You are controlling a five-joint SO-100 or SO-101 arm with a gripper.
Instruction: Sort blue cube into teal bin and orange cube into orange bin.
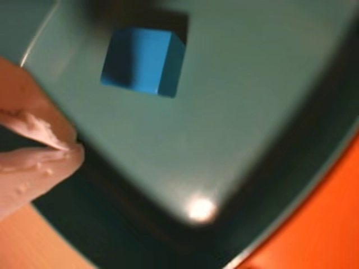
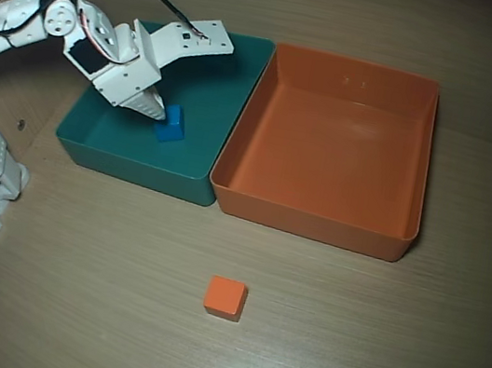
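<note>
**Blue cube lies in the teal bin**

Blue cube (image 2: 172, 123) rests on the floor of the teal bin (image 2: 244, 80), just beside the gripper (image 2: 152, 110), whose fingers (image 1: 39, 162) are closed and empty. The adjoining orange bin (image 2: 315, 224) is empty. The orange cube (image 2: 225, 297) sits on open wooden table (image 2: 368, 356), well apart.
</note>
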